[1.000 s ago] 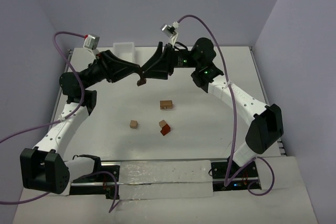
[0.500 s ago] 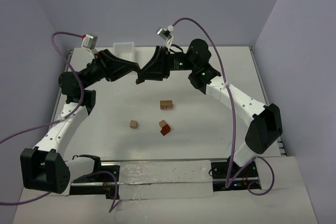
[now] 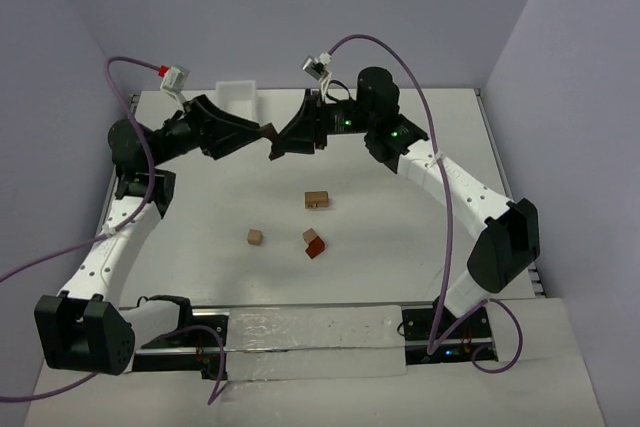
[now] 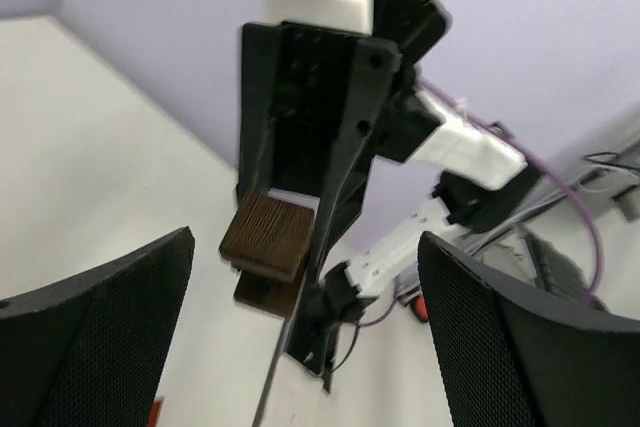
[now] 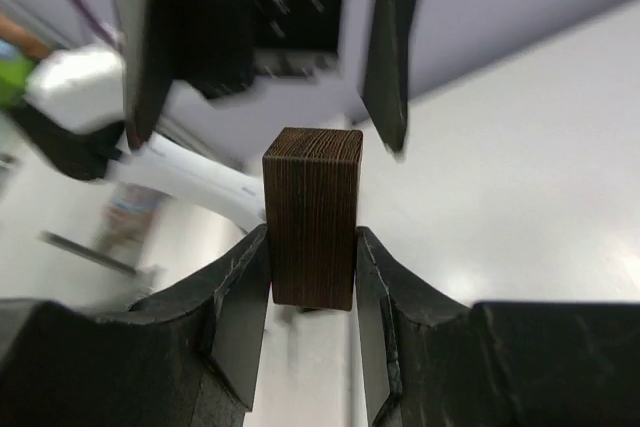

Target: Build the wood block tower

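A dark brown wood block (image 3: pixel 268 134) hangs in the air over the far part of the table. My right gripper (image 3: pixel 276 144) is shut on it; in the right wrist view the block (image 5: pixel 312 217) stands upright, pinched between both pads of that gripper (image 5: pixel 312 252). My left gripper (image 3: pixel 252 135) faces it from the left, open, its fingers wide on either side of the block (image 4: pixel 268 237) and not touching it. No wood block tower is in view. On the table lie a tan-and-brown block (image 3: pixel 318 199), a light tan block (image 3: pixel 255 236) and a reddish-brown block (image 3: pixel 314 243).
A white plastic bin (image 3: pixel 238 97) stands at the far edge behind the left arm. Walls close the table at the back and on both sides. Both arm bases and a rail run along the near edge.
The right gripper has shut on the dark block. The left gripper, which held it before, has opened and drawn back a little to the left. The block sits slightly lower.
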`<action>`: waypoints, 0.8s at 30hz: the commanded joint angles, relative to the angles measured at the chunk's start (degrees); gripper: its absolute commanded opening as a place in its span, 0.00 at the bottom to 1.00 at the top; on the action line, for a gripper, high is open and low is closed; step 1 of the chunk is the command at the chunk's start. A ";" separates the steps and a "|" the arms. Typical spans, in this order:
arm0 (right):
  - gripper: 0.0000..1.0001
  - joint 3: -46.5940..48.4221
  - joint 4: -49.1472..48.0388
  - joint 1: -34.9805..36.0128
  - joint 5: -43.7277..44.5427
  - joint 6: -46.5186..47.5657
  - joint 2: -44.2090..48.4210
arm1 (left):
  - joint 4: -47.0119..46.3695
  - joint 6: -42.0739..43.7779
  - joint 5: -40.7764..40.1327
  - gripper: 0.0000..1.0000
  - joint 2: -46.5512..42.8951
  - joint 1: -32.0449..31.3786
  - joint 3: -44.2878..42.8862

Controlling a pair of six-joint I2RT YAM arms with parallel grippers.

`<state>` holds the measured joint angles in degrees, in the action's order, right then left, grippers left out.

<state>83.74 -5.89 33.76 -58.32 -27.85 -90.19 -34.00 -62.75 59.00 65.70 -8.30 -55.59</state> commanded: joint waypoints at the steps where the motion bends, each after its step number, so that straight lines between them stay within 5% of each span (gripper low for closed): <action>1: 0.07 7.21 30.02 -2.30 5.07 31.50 4.21 | 38.96 35.01 4.22 0.99 -0.31 4.09 -13.85; 4: 0.06 9.29 44.84 -3.95 10.81 49.35 3.70 | 58.16 49.34 2.29 0.99 1.08 5.55 -20.49; 8: 0.06 7.23 57.46 -7.39 19.58 62.72 1.69 | 64.61 57.92 -1.56 0.99 1.17 6.10 -23.32; 14: 0.08 1.34 61.27 -14.98 31.57 75.75 -3.90 | 72.49 66.52 -1.17 0.99 3.57 6.10 -25.70; 24: 0.08 2.24 59.83 -18.94 39.62 80.03 -16.26 | 69.42 63.41 1.38 0.99 3.63 6.10 -23.05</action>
<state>85.03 54.08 15.16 -21.89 48.65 -105.15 36.27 0.09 58.31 70.37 -2.50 -78.50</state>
